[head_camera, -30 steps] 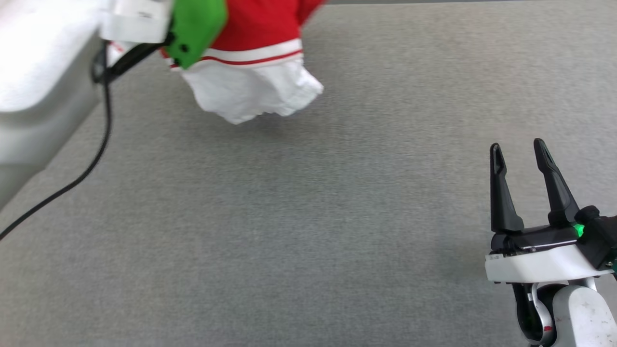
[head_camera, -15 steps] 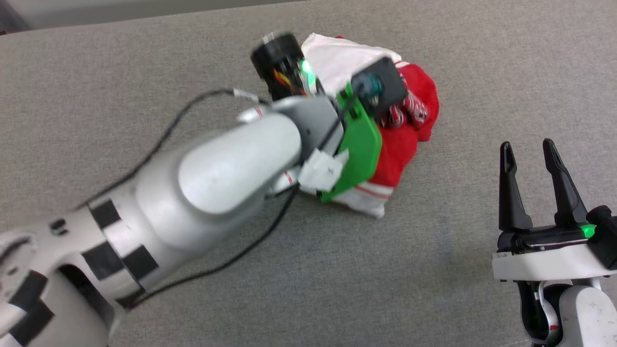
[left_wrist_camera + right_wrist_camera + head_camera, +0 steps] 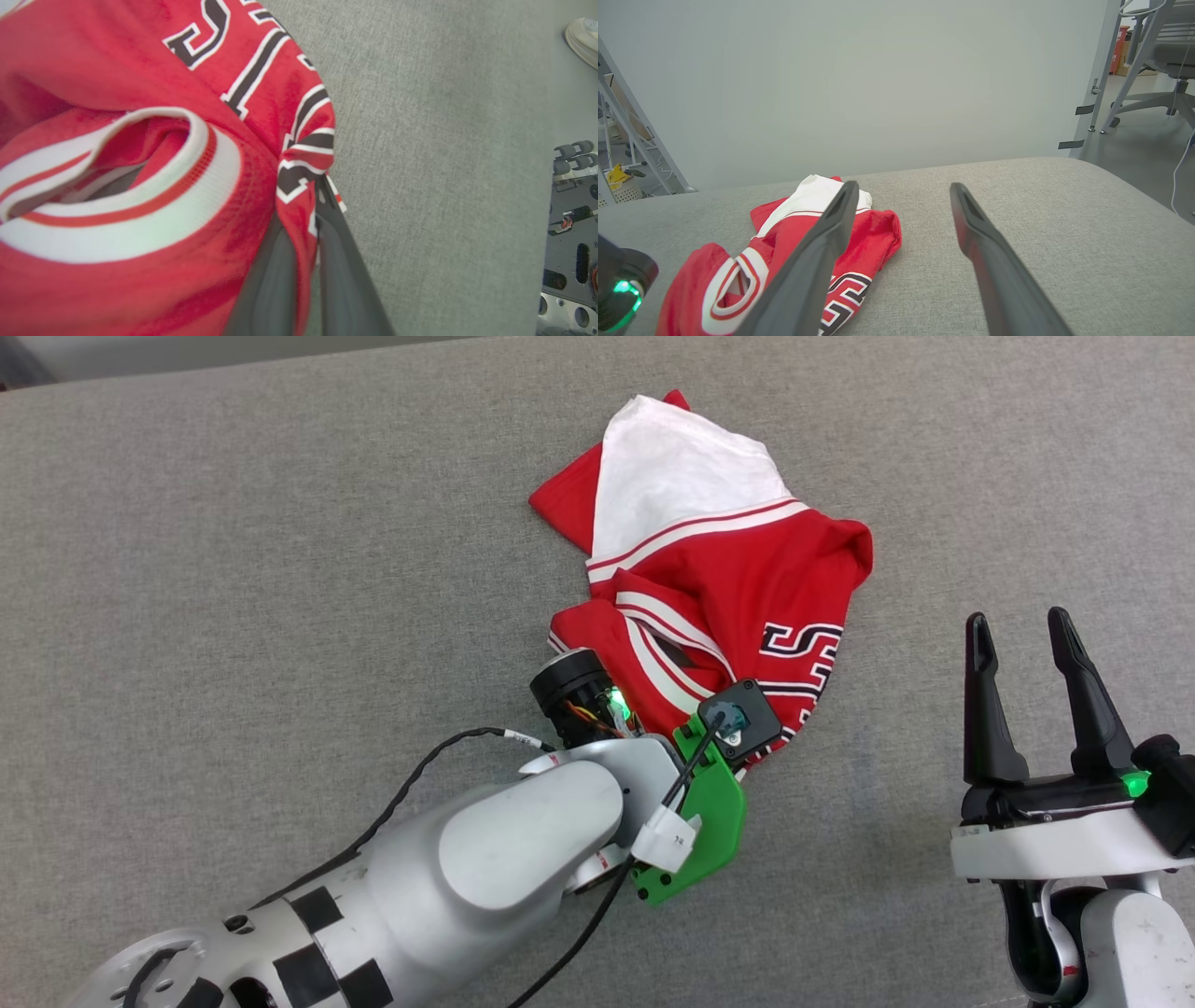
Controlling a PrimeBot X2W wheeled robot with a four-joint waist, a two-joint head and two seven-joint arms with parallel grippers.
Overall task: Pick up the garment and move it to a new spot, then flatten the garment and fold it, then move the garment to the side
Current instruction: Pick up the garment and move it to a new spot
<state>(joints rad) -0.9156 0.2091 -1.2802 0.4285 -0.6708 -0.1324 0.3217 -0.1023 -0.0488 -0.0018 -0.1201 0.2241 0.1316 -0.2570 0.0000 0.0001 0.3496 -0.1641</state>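
Head view: seeing garment (image 3: 738, 588) bunched on grey padded surface (image 3: 280, 569), centre-right, collar and lettering up. Left wrist view: seeing left gripper (image 3: 312, 210) clenched on a fold of red fabric beside the lettering. Reading right gripper (image 3: 1018, 616) as spread wide, empty, well apart on the right. Judging as move-to-new-spot step, set-down phase. Next: let go with left, then pinch shoulders or hem corners with both, pull taut to flatten.

1. This seems to be a robot test lab, not a home.
2. The work surface is a large table covered with grey fabric (image 3: 1064, 224), before a plain pale partition (image 3: 854, 84).
3. Bare metal frames (image 3: 644, 125) stand on one side.
4. On the other side are a post marked with black tape (image 3: 1096, 79) and a wheeled office chair (image 3: 1157, 56).
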